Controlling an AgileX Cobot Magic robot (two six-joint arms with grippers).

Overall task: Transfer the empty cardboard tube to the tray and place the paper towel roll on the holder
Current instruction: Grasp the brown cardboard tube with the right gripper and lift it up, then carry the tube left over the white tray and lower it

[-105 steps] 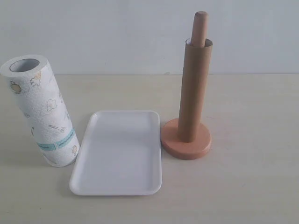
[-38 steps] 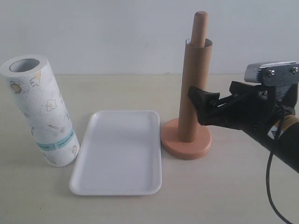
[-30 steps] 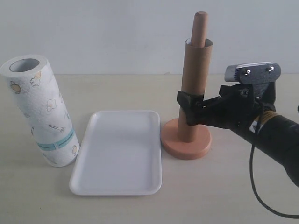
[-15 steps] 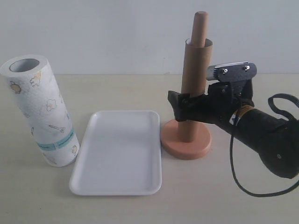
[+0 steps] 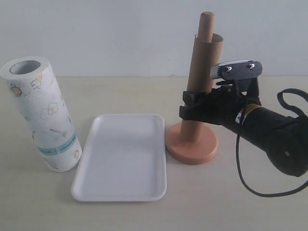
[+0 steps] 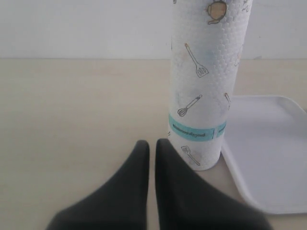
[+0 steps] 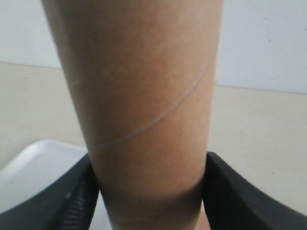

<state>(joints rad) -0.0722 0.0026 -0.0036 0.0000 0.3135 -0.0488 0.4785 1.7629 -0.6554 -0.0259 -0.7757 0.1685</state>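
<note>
The empty cardboard tube point(image 5: 204, 62) stands sleeved over the post of the wooden holder point(image 5: 191, 148), leaning slightly, with the post's round top point(image 5: 207, 21) poking out above it. My right gripper point(image 5: 191, 107) is shut on the tube's lower half; its dark fingers point(image 7: 76, 196) press both sides of the brown tube point(image 7: 144, 96). The paper towel roll point(image 5: 45, 115) stands tilted at the left, beside the white tray point(image 5: 122, 159). Well away from the roll point(image 6: 204, 81), my left gripper point(image 6: 152, 146) is shut on nothing and does not touch it. It is out of the exterior view.
The tray point(image 6: 268, 153) lies between the roll and the holder base, its near corners showing left of the tube point(image 7: 33, 167). The right arm and its black cable point(image 5: 269, 139) stretch over the table's right side. A pale wall stands behind the table.
My right gripper came in from the right and closed around the tube. The tube's top has risen a little and shifted right on the post. The roll and tray have not moved.
</note>
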